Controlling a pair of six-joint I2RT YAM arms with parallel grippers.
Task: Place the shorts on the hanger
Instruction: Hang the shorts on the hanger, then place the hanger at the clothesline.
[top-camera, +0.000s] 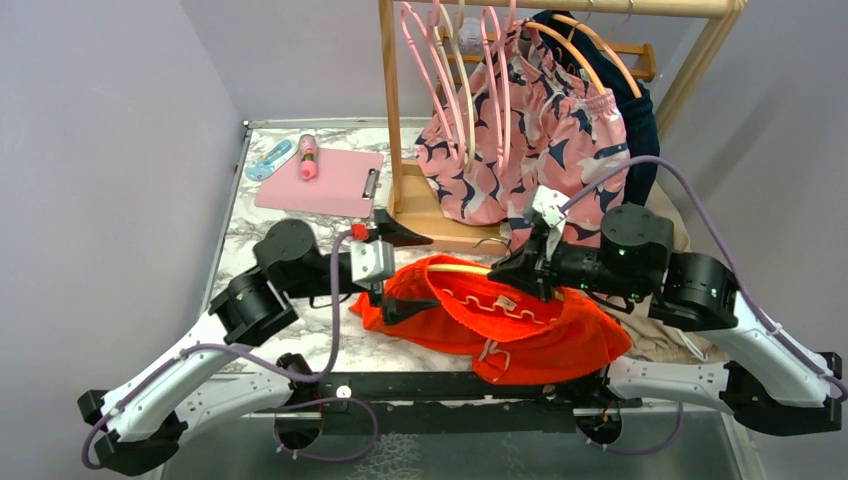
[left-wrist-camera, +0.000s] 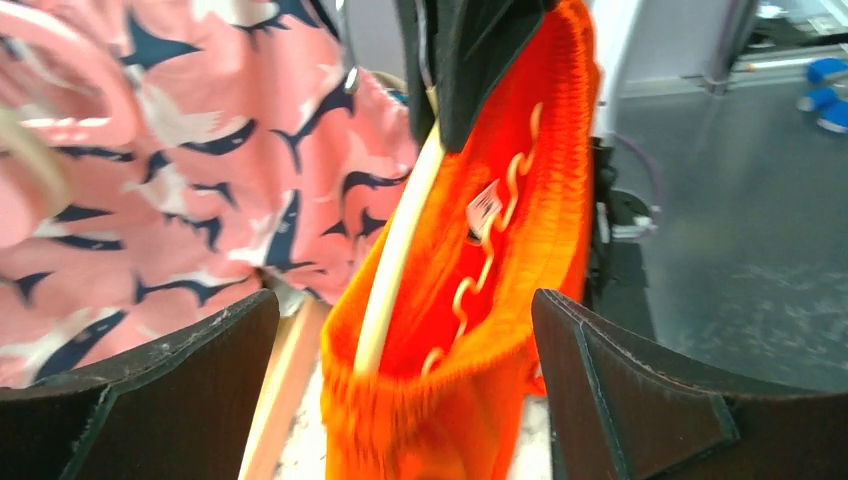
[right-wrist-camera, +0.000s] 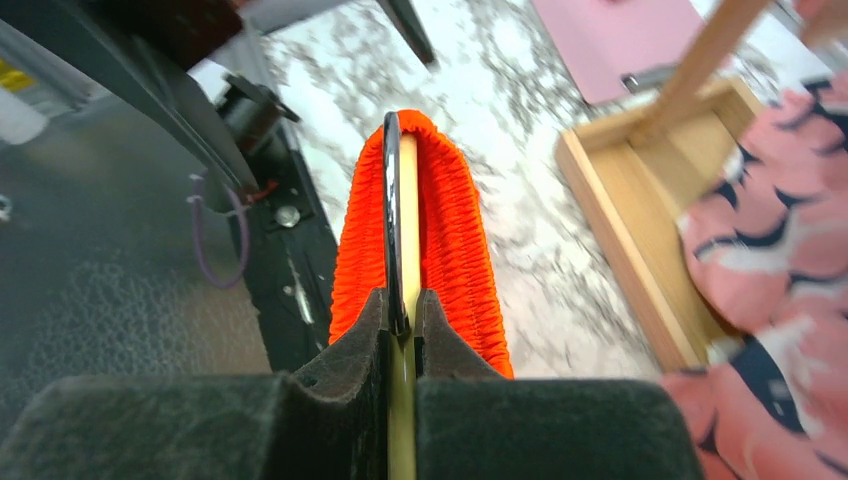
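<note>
1. Nearest the lens in the left wrist view, the left pincer has its dark fingers spread wide and grips nothing. The shorts hang straight ahead in the gap between them; I cannot tell whether either finger brushes the cloth.
2. The right pincer is squeezed narrow on the hanger, pinching the pale-yellow bar and its metal hook wire together.
3. The bright orange-red shorts have their elastic waistband looped round the far end of the hanger. The rest of the fabric hangs in the air above the marble desk between the two arms, close to the near edge.
4. The hanger's long axis runs from the right pincer toward the left one, roughly crosswise over the desk, with its free end pointing at the left pincer. The left arm is nearer the loose waistband, so drawing the band further along the bar looks like its job.
5. A small white tag sits inside the waistband, but its print is too blurred to read. Nothing legible shows on the pink clipboard or on the shark-pattern shorts hanging from the wooden rack.
</note>
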